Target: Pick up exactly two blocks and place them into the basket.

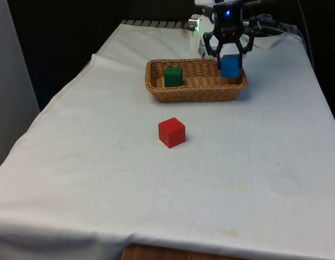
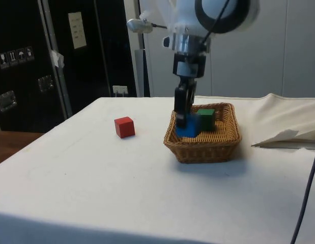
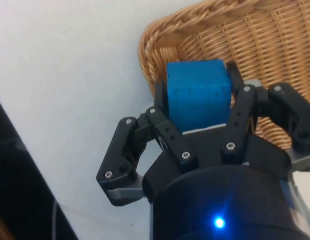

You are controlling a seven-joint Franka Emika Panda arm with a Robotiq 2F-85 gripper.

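In the front view, a blue block is held between the two fingers of the gripper. The block is seen over the end of the basket at the front view's right. A green block is already lying inside the basket, near the other end. A red block is left on the white cloth, well apart from the basket and nearer to the camera.

In the side view, the gripper is pointed straight down into the basket. The blue block is still held up well above the basket floor. The green block is just beside it. The red block is sitting alone on the cloth.

In the wrist view, the blue block is squeezed by the fingers on two sides. The woven rim of the basket is seen under it.

The step in hand looks like the putting down of the second block. One block is in already, so this one makes two. For the next move, the gripper needs to be lowered and the fingers opened so the blue block is let go. Then the gripper needs to be lifted straight up, clear of the rim. The red block should be left where it is.
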